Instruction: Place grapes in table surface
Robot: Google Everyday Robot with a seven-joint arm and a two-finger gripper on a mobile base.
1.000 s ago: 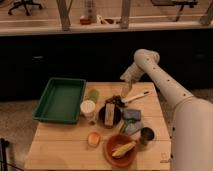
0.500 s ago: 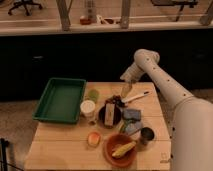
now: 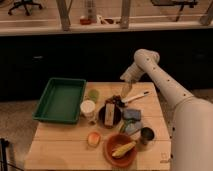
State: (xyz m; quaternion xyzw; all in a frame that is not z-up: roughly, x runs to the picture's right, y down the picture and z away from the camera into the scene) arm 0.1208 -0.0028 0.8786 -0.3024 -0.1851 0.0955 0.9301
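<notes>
Pale planks of the table [image 3: 60,145] carry everything I see. Grapes [image 3: 116,100] sit just behind the dark plate [image 3: 102,116], their axis unreadable. My pincer [image 3: 125,92] hangs just right of them; its grip I cannot tell.

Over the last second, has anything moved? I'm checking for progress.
Nothing visibly changed. The claw still hangs over the grapes at the far side of the table surface; the green tray and the rest stay put.
</notes>
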